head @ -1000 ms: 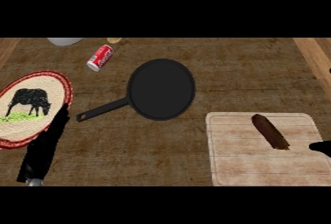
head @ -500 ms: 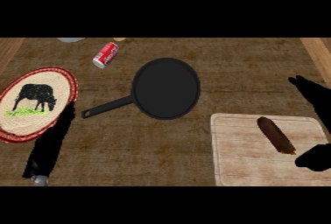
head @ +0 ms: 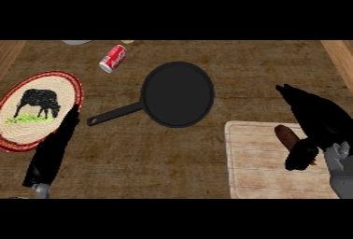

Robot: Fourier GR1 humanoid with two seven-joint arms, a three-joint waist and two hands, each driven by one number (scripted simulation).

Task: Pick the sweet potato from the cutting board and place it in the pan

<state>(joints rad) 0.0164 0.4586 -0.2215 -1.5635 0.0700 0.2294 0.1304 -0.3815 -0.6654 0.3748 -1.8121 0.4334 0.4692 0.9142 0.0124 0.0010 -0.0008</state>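
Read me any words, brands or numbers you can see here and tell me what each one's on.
Red soda can: white lettering on its side, too blurred to read.
Round mat: a black cow picture only, no words.
Nothing else carries text.

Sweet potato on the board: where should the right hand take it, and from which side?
Across its middle, from above. The sweet potato lies flat on the cutting board, long and slim, slanted up-left to down-right, so the right hand can close on its narrow sides.
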